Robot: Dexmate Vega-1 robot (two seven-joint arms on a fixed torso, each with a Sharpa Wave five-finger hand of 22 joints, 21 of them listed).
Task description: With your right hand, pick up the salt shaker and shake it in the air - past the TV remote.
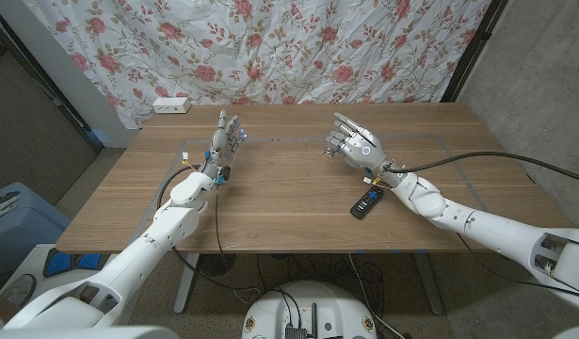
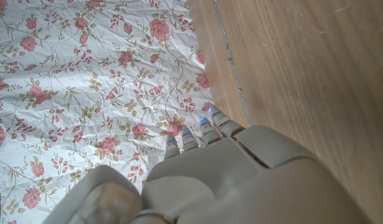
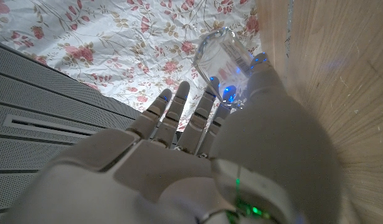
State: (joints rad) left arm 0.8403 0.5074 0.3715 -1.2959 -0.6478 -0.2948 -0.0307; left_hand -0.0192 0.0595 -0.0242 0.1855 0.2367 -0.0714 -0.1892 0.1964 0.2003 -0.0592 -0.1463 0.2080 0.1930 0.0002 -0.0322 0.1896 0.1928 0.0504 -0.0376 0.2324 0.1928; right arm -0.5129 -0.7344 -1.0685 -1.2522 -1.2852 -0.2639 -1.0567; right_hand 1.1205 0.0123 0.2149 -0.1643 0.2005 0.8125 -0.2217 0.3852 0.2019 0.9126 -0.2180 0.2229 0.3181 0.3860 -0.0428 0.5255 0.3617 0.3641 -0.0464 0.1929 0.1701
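Note:
My right hand [image 1: 357, 143] hovers over the table's far middle, beyond the black TV remote [image 1: 366, 201], which lies on the wood near my right forearm. A clear glass salt shaker [image 3: 222, 53] is pinched, tilted, between its thumb and fingertips [image 3: 211, 99]. In the head view the hand's back hides most of the shaker. My left hand [image 1: 224, 143] hovers over the table left of centre, fingers straight and apart, holding nothing. The left wrist view looks over the palm of the left hand [image 2: 241, 180] at the curtain and bare wood.
A white power strip [image 1: 171, 105] lies at the table's far left corner. The flowered curtain [image 1: 270, 47] hangs behind the wooden table [image 1: 280, 207]. A blue bin [image 1: 11, 212] stands on the floor to the left.

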